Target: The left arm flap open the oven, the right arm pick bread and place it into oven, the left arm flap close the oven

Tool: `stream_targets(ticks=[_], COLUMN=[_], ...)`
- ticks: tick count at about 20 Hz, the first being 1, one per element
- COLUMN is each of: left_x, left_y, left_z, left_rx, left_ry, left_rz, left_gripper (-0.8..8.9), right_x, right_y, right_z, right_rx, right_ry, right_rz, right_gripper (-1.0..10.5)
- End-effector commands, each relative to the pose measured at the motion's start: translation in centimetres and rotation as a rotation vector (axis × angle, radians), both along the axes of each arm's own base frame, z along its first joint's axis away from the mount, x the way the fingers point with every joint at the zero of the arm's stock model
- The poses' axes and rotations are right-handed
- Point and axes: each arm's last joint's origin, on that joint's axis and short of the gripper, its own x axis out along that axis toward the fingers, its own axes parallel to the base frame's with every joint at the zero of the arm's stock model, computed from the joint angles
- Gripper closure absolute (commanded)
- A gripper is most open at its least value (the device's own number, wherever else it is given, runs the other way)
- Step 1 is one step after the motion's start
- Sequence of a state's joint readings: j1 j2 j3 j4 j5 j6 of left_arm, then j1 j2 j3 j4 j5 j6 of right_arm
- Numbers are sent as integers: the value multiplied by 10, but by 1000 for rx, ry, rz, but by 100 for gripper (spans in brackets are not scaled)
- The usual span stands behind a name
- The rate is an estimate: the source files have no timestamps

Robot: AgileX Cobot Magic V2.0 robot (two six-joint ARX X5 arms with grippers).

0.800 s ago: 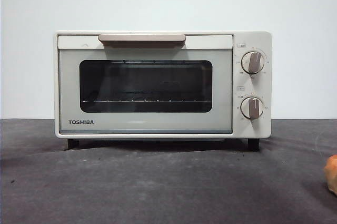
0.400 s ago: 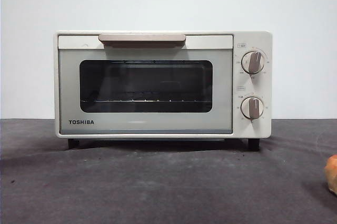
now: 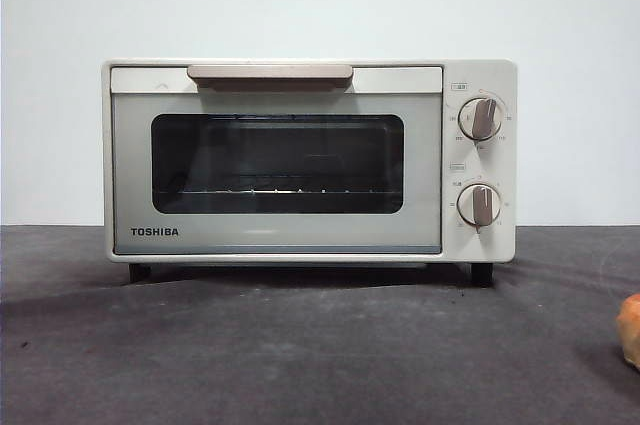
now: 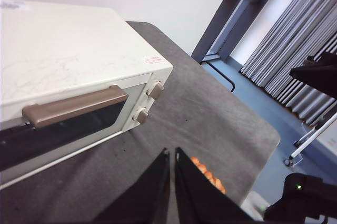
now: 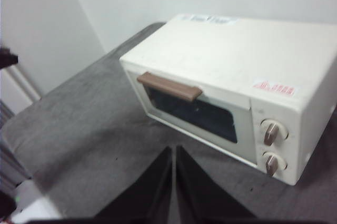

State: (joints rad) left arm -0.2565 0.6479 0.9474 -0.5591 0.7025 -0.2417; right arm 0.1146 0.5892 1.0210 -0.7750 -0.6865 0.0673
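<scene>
A: Status check. Your oven point(image 3: 309, 160) sits mid-table, door fully up and flush, handle point(image 3: 269, 74) along the top edge of the door. Nothing of the task is done yet, by my reading: door not flapped open, bread not lifted, close-up still to come.

B: And the bread?

A: Bread point(image 3: 629, 330) lies on the grey cloth at the near right, cut by the edge of the front view, well apart from the oven. Rack behind the window shows bare.

B: Where do you have the left gripper?

A: Left gripper point(image 4: 172, 156) hangs above the cloth, in front of the oven and off toward its knob end. Jaws pressed together, nothing between them. The handle point(image 4: 75, 106) is clear of the tips, not touched. Bread point(image 4: 208, 174) shows as an orange patch just past the jaw tips in that wrist view, partly hidden by them.

B: Right gripper?

A: Right gripper point(image 5: 174, 151) waits high on the near side, tips closed to a thin seam, empty. It looks down at the oven point(image 5: 231, 84) from a distance; the bread is out of its view.

B: So first move?

A: You bring the left tip to the handle, I judge. All three steps remain.
</scene>
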Motion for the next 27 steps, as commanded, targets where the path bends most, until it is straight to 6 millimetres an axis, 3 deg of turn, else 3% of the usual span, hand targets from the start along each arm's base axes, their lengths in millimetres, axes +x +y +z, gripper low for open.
stream_targets(ticks=[1,3,5,8,10,11,19,24,27], left_x=[-1,-1,-1,1,2,2,1,2,3], left_y=[-1,-1,-2,-3,-4,-4,-5,-6,-6], left_z=[6,6,6,5,5,5,5,4,4], left_rx=[17,19,19,22,22,23,24,26,34], left_ry=[-54,-56,-53,-46,-42,-42,-44,-42,-43], left_rz=[-20,-23,-27,-33,-36,-38,-52,-49,-25], left_gripper=[786,783,737,488,349,327,320,324,401], right_x=[-2,-3,-4,-4,-5,-5,0,15,24], right_y=[1,0,0,0,0,0,0,1,4], right_z=[3,1,-2,-4,-5,-6,-21,-51,-76], right_rx=[-13,-17,-23,-7,6,10,-4,-27,-51], right_ry=[-12,13,42,97,124,133,301,522,645], right_rz=[20,17,9,0,-6,-8,-45,-142,-175], right_gripper=[939,918,799,581,498,482,410,410,410])
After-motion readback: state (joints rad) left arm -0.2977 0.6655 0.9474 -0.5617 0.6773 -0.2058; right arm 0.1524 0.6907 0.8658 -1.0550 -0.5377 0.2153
